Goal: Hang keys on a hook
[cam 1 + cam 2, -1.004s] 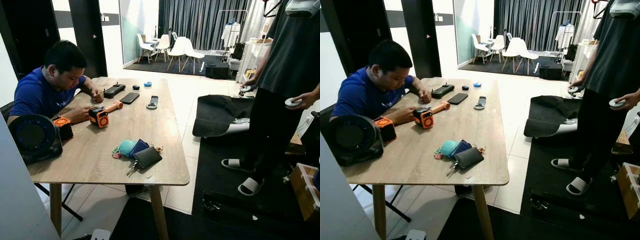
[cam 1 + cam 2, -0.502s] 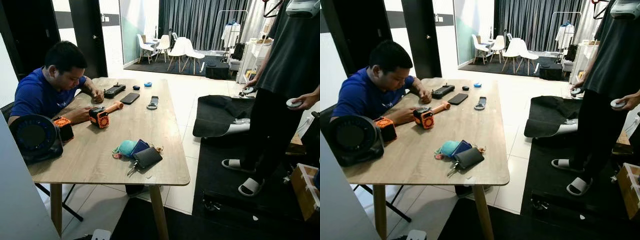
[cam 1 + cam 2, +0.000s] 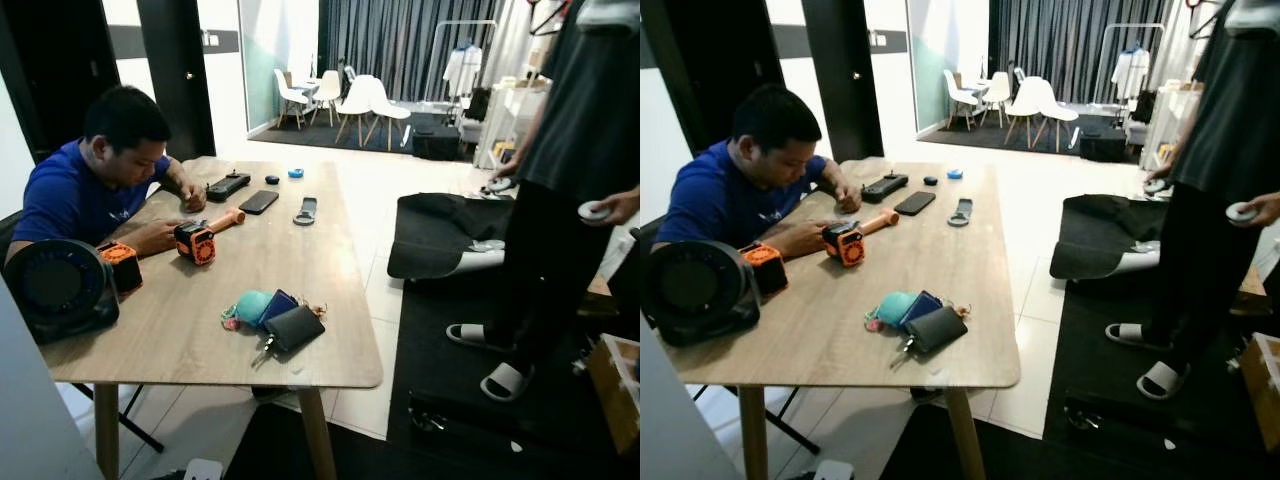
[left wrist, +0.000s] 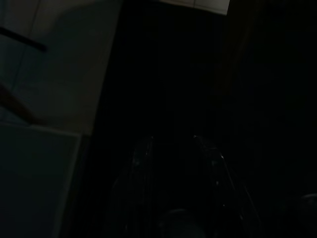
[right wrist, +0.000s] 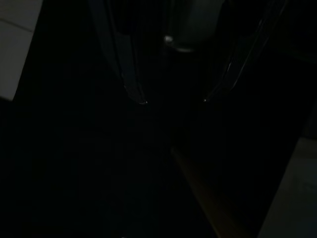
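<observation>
Keys (image 3: 266,346): lay on the table (image 3: 200,320) near its front edge, toward the front right corner, in a small cluster.
Cluster: a dark wallet (image 3: 293,328) lay over the key ring, touching a blue pouch (image 3: 277,304) and a teal round pouch (image 3: 250,301).
Left gripper (image 4: 173,144): hung in deep shade over dark flooring, its two fingers apart and holding nothing.
Right gripper (image 5: 173,101): likewise in shade, fingers spread and empty.
Seated person (image 3: 90,190): leaned on the table's left edge, hands near an orange-and-black device (image 3: 195,241).
Far end of table: a black phone (image 3: 259,201) and a black controller (image 3: 228,185).
Front left corner: a round black fan (image 3: 55,287).
Standing person (image 3: 570,170): stood off the table's right side on a black mat (image 3: 450,330).
</observation>
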